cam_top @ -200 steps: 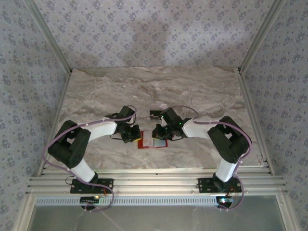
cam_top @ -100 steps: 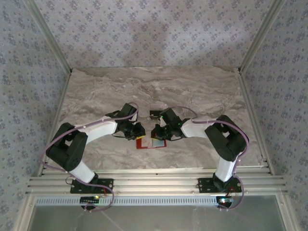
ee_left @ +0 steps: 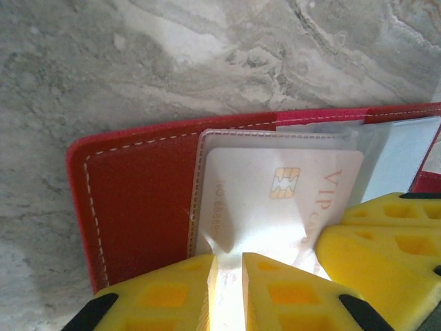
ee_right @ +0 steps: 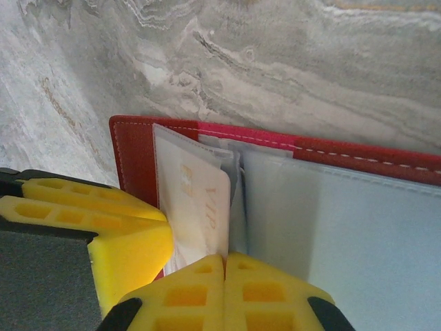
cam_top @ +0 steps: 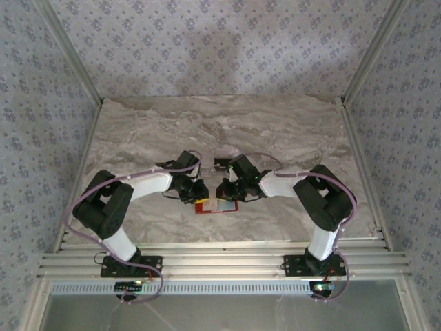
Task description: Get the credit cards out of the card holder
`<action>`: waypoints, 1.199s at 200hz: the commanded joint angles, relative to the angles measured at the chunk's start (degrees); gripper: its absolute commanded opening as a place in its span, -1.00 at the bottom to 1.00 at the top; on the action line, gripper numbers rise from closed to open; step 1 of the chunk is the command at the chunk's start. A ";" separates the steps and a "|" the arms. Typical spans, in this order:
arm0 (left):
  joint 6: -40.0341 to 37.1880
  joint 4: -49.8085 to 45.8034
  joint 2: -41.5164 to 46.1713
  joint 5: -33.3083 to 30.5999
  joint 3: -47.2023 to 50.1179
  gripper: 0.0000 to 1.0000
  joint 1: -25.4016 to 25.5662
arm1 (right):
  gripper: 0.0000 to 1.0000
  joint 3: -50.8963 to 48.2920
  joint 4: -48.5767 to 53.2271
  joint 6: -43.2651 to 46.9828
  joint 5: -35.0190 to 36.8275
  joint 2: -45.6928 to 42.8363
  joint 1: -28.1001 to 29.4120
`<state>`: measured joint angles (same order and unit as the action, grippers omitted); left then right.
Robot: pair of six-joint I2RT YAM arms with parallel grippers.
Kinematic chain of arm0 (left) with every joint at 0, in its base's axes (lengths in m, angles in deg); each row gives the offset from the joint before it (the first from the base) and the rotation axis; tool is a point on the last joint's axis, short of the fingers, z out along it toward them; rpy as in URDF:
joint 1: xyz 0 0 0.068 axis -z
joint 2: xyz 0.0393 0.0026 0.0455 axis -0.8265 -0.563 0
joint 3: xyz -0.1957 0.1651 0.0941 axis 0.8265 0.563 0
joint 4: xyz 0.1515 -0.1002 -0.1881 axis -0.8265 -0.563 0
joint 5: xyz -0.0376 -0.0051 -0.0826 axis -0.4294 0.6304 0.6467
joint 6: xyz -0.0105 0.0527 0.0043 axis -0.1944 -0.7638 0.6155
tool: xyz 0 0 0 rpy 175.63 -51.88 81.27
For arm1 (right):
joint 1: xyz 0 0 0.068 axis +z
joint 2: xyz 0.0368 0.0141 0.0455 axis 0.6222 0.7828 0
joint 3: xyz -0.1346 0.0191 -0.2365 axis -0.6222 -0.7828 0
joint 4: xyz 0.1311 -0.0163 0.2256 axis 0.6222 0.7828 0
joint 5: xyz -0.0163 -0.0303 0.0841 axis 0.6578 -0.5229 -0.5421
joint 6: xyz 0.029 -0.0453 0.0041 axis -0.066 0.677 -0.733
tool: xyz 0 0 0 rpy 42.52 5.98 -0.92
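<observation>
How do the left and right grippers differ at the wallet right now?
Left gripper: jaws slightly apart, over the pale VIP card, not gripping it yet; right gripper: jaws fully together. Left gripper is at the card holder's left end; right gripper sits nearer its middle. Both are yellow, tips at the card holder.

Credit card [ee_left: 275, 207] inside red card holder [ee_left: 138, 200]

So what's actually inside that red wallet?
A pale card with a gold chip and VIP lettering, tucked in a clear sleeve, beside a grey-white pocket. The yellow fingers cover its lower edge; any further cards are hidden.
</observation>
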<state>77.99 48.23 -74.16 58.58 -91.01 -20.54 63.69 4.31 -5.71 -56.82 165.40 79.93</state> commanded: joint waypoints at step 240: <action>-3.32 -18.13 6.60 -17.03 -2.72 -0.77 1.03 | -1.00 -1.51 -3.20 -1.69 -1.53 1.32 0.12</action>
<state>75.85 35.95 -68.83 46.23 -93.46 -19.71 62.89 1.71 -6.58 -57.54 165.77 79.86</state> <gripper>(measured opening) 0.123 0.051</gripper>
